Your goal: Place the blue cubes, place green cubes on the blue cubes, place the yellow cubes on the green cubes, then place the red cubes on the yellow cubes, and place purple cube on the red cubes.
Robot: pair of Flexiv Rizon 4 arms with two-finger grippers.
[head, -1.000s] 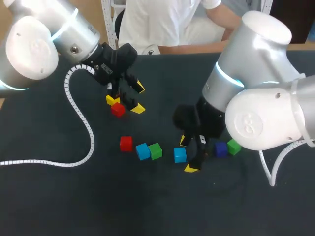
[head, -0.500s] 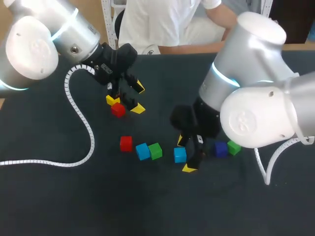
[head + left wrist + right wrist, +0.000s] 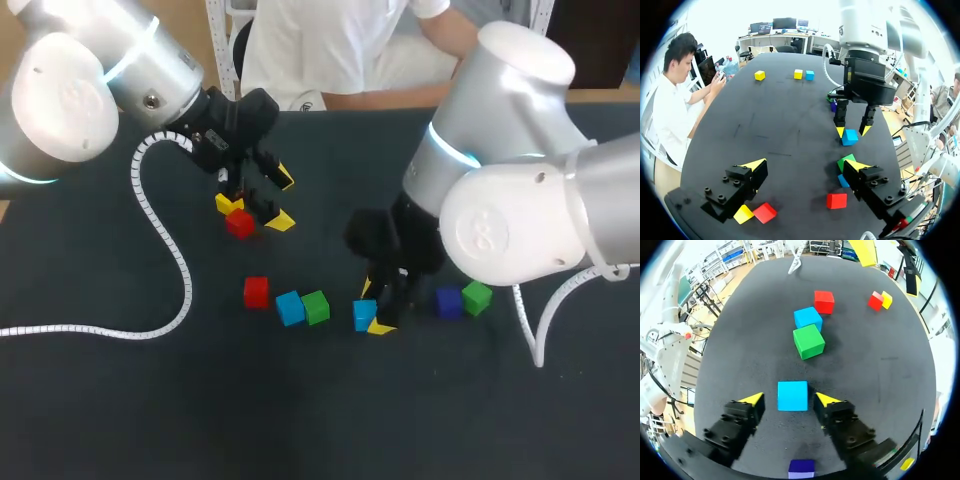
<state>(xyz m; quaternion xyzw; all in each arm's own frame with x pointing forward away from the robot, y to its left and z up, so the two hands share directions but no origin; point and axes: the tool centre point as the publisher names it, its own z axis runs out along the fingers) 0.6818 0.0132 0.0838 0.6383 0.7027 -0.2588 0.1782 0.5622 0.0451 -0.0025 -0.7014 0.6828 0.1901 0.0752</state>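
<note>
right wrist view: right pincer (image 3: pixel 789 399) gapes astride a smooth square-faced blue cube (image 3: pixel 793 395); left pincer (image 3: pixel 805 164) spread wide

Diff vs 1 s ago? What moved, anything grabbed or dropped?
The right arm moved in toward the middle of the table. Its jaws were beside the lone blue cube and now stand on either side of it, open, with a gap on each side in the right wrist view. Nothing was grabbed or let go. The left arm kept still with its jaws open, and the cube and everything else stayed put.
</note>
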